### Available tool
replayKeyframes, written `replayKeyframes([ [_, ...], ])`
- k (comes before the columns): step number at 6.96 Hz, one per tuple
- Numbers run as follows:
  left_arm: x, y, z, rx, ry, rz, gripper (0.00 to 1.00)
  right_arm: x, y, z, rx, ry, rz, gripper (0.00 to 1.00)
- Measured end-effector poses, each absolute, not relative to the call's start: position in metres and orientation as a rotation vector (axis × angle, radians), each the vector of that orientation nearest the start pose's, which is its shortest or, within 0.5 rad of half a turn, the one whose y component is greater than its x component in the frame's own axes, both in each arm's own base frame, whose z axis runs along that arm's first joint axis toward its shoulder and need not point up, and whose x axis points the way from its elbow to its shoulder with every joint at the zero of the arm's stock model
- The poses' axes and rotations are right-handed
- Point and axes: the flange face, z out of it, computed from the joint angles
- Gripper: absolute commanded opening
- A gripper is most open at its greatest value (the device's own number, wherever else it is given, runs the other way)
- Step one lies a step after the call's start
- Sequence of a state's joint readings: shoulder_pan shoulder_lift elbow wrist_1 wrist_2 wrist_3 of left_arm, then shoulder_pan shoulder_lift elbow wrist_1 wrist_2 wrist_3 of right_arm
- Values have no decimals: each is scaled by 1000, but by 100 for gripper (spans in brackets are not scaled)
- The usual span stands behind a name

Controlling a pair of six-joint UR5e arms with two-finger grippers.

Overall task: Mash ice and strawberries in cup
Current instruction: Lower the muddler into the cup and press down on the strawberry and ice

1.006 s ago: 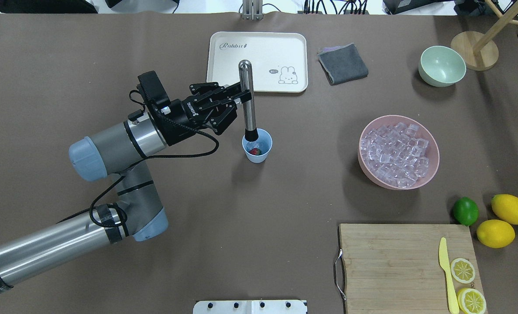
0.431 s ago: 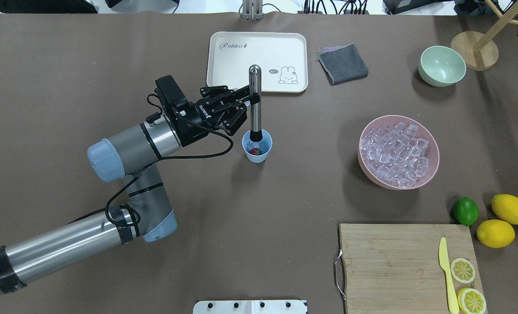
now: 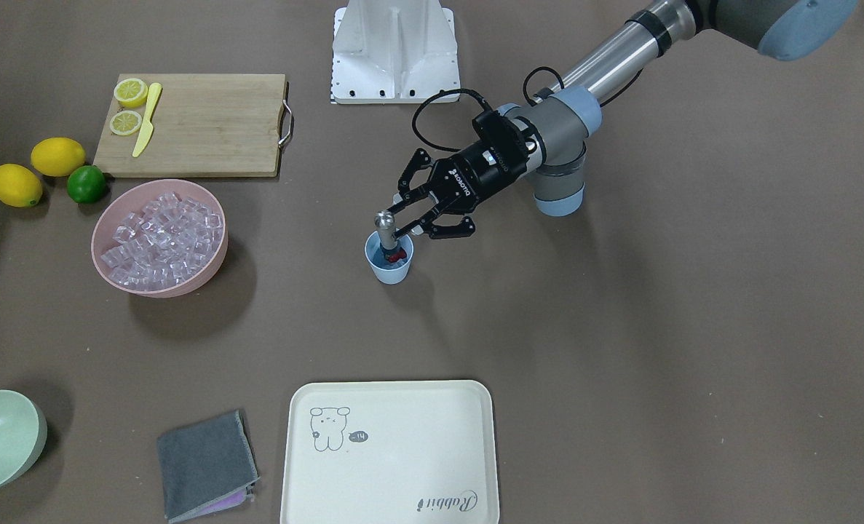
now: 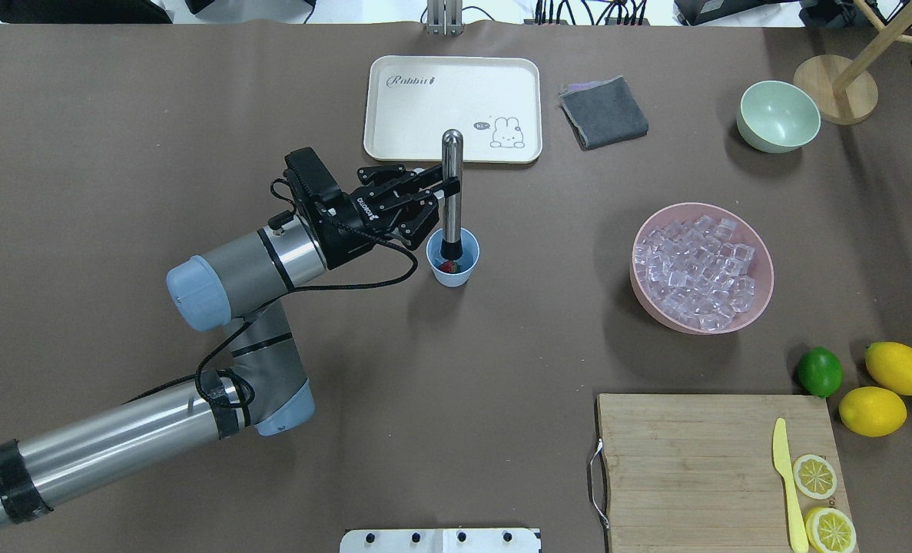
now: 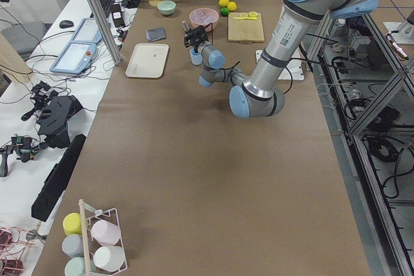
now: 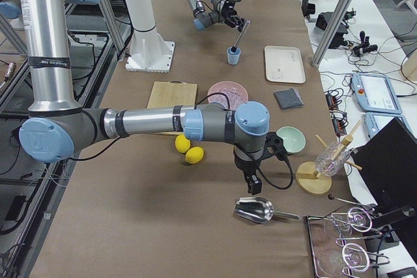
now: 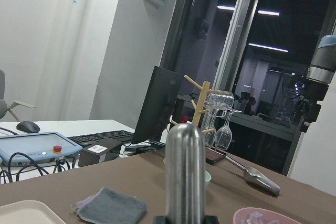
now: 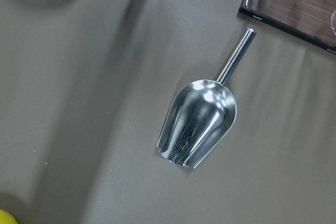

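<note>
The left gripper (image 4: 440, 187) is shut tight on a shiny metal masher (image 4: 450, 153). It squeezes the stick part way up from the side, one finger on each side. The masher stands almost straight up. Its black bottom end is down inside the light blue cup (image 4: 452, 278). The cup stands upright near the middle of the brown table (image 4: 194, 115). The strawberry (image 4: 448, 267) is red and lies in the cup, at about 7 o'clock from the black end and close to it. In the view from above, the ice (image 4: 700, 269) is piled in the pink bowl (image 4: 767, 286), at 3 o'clock from the cup and well apart from it. I cannot tell if any ice is in the cup. A cream tray (image 4: 425, 107) with a bunny picture lies at 12 o'clock from the cup. A gray cloth (image 4: 604, 113) lies at 1 o'clock and a pale green bowl (image 4: 778, 115) at 2 o'clock. A wooden cutting board (image 4: 686, 461) sits at 4 o'clock, with a yellow knife (image 4: 786, 484) and lemon slices (image 4: 814, 476) on it. A green lime (image 4: 819, 372) and two lemons (image 4: 899, 368) sit just past the board. The right gripper (image 6: 251, 185) hangs over a metal scoop (image 8: 199, 127) far off at the table's end. Its fingers are wide apart.
</note>
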State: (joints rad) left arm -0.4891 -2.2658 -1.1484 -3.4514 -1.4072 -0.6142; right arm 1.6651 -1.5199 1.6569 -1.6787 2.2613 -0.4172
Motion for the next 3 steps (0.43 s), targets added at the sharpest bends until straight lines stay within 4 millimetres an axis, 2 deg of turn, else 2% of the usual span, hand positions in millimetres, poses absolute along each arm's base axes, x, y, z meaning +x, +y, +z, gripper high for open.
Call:
replayKeyframes([
  [2,534,-448,251,1479,1536,98,0,118,-504,607,202,-664,-320,99],
  [3,531,-450,248,1486,1537,93,0,118,-504,607,203,-664,-321,99],
])
